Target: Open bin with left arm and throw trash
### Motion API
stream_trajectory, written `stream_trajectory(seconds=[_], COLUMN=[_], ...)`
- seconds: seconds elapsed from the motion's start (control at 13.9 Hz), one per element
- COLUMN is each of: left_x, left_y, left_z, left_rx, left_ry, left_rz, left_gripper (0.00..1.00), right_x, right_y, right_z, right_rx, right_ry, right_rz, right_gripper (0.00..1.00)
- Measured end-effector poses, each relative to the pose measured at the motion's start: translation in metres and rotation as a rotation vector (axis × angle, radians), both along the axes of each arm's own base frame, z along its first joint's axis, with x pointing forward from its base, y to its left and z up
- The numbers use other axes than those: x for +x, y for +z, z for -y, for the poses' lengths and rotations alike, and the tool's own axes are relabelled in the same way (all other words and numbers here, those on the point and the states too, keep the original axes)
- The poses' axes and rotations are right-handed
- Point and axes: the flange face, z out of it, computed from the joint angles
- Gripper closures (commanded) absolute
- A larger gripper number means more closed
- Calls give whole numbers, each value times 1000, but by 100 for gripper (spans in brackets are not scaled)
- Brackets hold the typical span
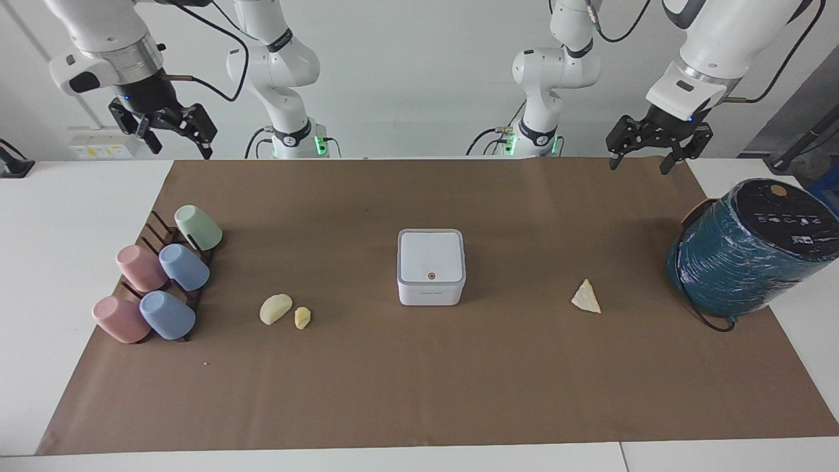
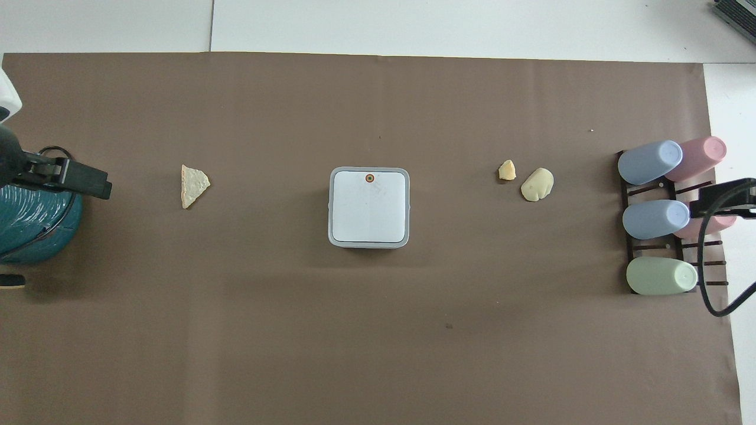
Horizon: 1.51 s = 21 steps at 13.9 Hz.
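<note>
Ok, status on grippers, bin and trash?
Left gripper and right gripper open, raised, waiting. Bin shut. Three scraps on mat. Nothing blocking.

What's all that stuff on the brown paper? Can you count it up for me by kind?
Cups on the rack: 5 (2 pink, 2 blue, 1 green)
Yellowish scraps: 3 (lump, nugget, wedge)
White bin, lid shut: 1
Teal wrapped cylinder: 1
Total: 10, plus the rack

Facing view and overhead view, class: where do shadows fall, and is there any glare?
Facing view: soft, even light, a faint shadow beside the bin, shiny highlights on the teal wrapped cylinder. Overhead view: a dim shadow along the bin's robot-side edge, no glare on its lid.
</note>
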Motion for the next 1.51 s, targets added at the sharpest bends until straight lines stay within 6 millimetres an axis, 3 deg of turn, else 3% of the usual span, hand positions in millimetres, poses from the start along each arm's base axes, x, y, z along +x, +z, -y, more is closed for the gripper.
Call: stream_trajectory(seconds=[0.29, 0.93, 1.29, 1.43, 1.51], left_x=[0, 1, 6, 7, 7], left_y=[0, -6, -3, -2, -5], left_z=[1, 3, 25, 44, 58], left_rx=[0, 0, -10, -19, -23], left_ry=[-2, -6, -39, -69, -90], left_rz=[0, -4, 65, 100, 115], left_gripper=[0, 0, 0, 15, 34], right_x=[2, 2, 2, 2, 2], right_y=[2, 2, 2, 2, 2], right_z=[-12, -13, -17, -17, -17], right_rx=[-3, -2, -3, -3, -3], right_ry=[22, 24, 32, 32, 32], right_rz=[15, 16, 16, 16, 16], right_gripper=[0, 0, 0, 0, 0])
